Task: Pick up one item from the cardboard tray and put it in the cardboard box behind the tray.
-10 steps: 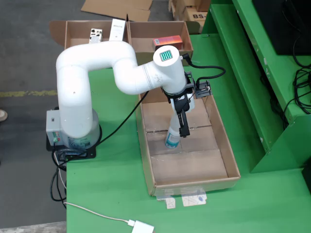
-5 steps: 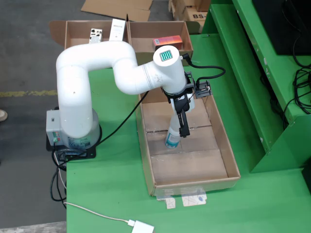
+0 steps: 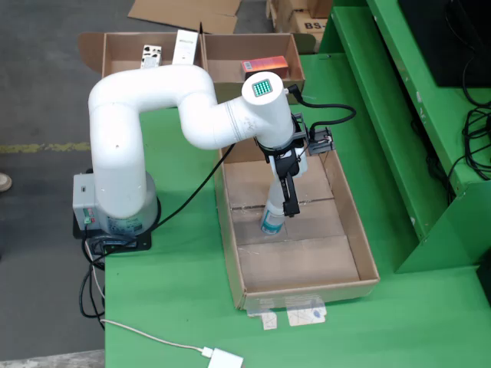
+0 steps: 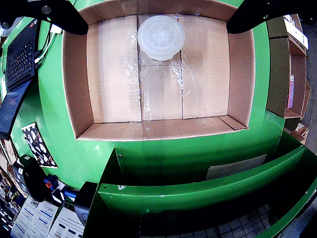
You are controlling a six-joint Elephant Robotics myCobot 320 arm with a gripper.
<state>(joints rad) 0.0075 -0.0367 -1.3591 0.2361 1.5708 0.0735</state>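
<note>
Cardboard tray [image 3: 349, 230] lies on the green table [image 3: 184, 307], and we see 1 item in it: a clear plastic bottle [image 3: 271, 215] with a blue label, standing about in the middle of the tray floor. In the fixed view the black gripper [image 3: 285, 201] of the white arm [image 3: 153, 100] is down at the bottle, and its fingers [image 3: 288, 195] overlap the bottle's upper part. We cannot tell from this view if they press it.

In the gripper camera the bottle [image 4: 161, 37] appears from above as a pale round top between the 2 dark fingers [image 4: 64, 15] (these sit at the upper corners, far apart), so the jaws stand wide with the bottle not touched.

Behind the tray, the cardboard box [image 3: 203, 47] has 2 compartments; the right one holds an orange packet [image 3: 265, 65].
</note>
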